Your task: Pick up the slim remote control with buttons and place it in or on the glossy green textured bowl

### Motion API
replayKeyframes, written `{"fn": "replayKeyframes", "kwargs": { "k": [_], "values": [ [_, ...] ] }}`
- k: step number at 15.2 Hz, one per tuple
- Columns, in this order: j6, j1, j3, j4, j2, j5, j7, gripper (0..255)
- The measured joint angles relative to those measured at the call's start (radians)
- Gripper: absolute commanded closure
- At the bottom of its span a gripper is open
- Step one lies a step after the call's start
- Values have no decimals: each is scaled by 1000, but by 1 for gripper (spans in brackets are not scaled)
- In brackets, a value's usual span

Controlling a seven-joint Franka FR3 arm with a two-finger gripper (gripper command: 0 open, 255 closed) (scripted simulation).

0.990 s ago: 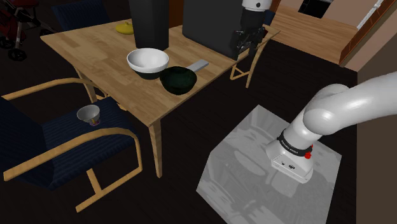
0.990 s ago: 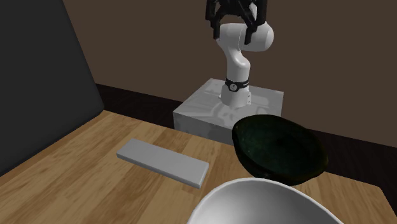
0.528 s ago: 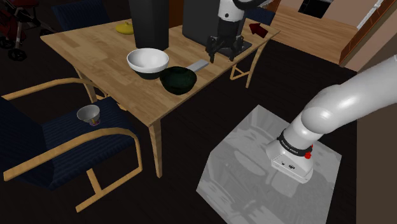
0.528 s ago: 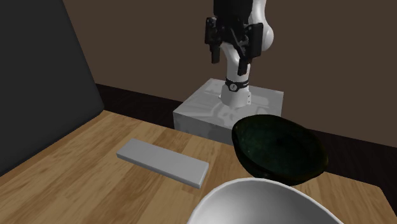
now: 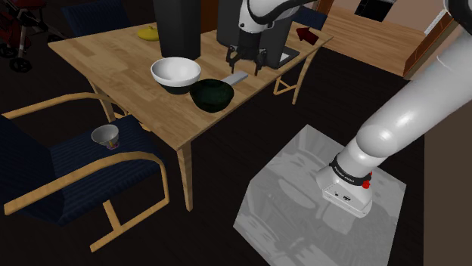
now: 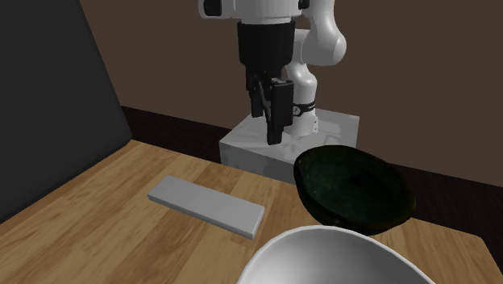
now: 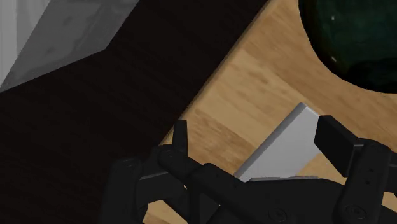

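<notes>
white bowl (image 5: 175, 72) sits centre-left on the bench (image 5: 98, 53), dark green bowl (image 5: 211, 94) just right of it; plain grey remote (image 5: 236, 77) lies flat up-right of that; hand (image 5: 246, 66) hovers over it, fingers spread wide, gripping nothing

We see a flat, plain grey remote (image 7: 286, 149) lying on the table below our gripper (image 7: 254, 132); just beyond it sits an upright, glossy dark green bowl (image 7: 356, 38).

Pale, grained wood was seen in the table (image 6: 89, 234). The remote (image 6: 206, 204) was rendered smooth, matt grey. A dark green gloss was shown on the bowl (image 6: 355, 190). At the shoulder view's lower left, the chair (image 5: 60, 185) was covered in ribbed dark cloth.
</notes>
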Motion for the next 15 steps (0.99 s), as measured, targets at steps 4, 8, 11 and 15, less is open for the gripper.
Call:
{"fn": "replayKeyframes", "kwargs": {
  "k": [4,8,11,15],
  "values": [
    [63,-19,-11,88,138,-41,160,0],
    [117,-24,-37,179,268,-78,314,0],
    [138,-24,-60,248,349,-97,399,0],
    [182,-22,-67,242,385,-106,419,0]
  ]
}}
